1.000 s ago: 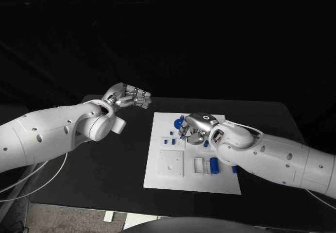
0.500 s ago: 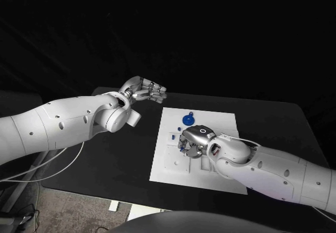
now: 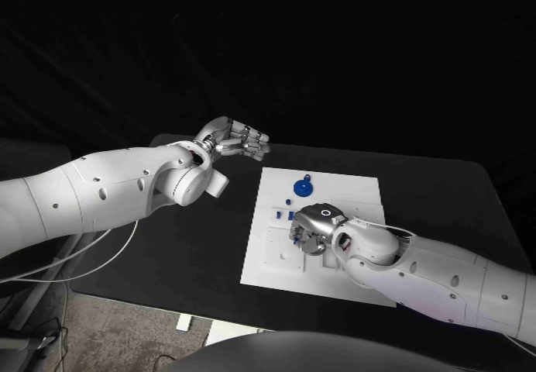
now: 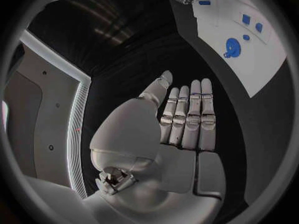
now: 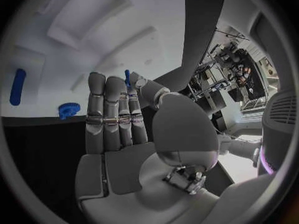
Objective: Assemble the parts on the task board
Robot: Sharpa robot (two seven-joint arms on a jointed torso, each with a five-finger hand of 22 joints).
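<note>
1. Fingers of the right hand (image 3: 313,229) hang low over the middle of the task board (image 3: 358,186), pointing down at it. In the right wrist view a thin blue part (image 5: 127,77) stands pinched between the thumb and the nearest finger, while the other fingers (image 5: 106,104) lie straight and side by side.
2. Left hand (image 3: 232,139) floats above the black tabletop (image 3: 201,240), off the board's far left corner and well apart from the right hand. Its fingers (image 4: 193,114) lie straight and close together with the thumb spread, and nothing is in them.
3. Round blue part (image 3: 300,188) lies on the board just beyond the right hand's fingers, on the far side, not touched by them.
4. Small blue pieces (image 3: 276,211) sit on the board just beside the right fingers, toward the left hand.
5. Blue toothed wheel (image 5: 69,109) and a long blue piece (image 5: 17,86) lie on the white plate to the left of the fingers in the right wrist view.
</note>
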